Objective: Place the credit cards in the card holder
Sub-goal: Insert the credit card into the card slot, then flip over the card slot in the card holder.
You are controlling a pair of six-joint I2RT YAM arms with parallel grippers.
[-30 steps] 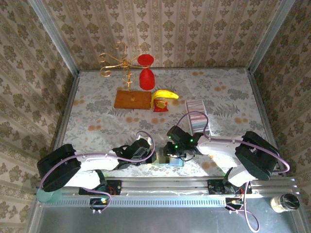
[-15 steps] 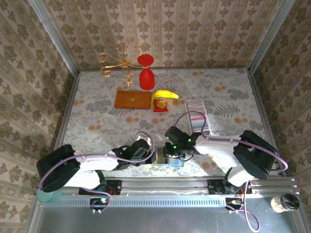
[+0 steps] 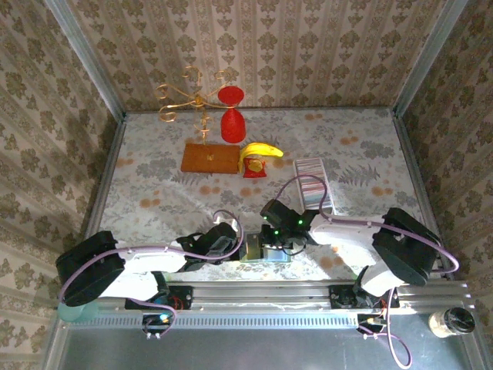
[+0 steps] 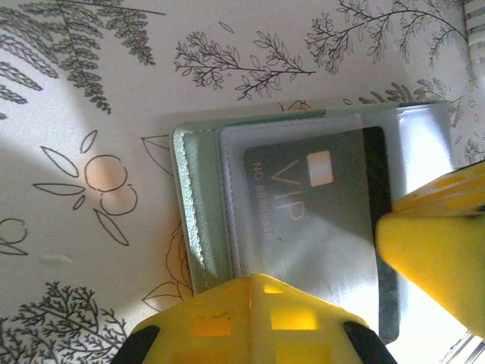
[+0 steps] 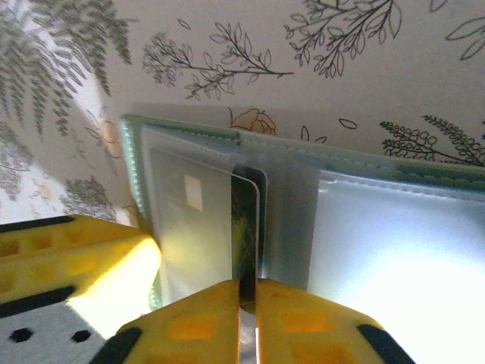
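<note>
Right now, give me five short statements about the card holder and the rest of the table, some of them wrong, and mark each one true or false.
1. The card holder lies open on the table. True.
2. A dark card marked VIP sits inside it. True.
3. The clear tray is empty. False: a striped row of credit cards stands in it.
4. The banana lies inside the clear tray. False: the banana lies outside, to the tray's left.
5. The card holder sits against the far wall. False: it lies by the table's near edge.
</note>
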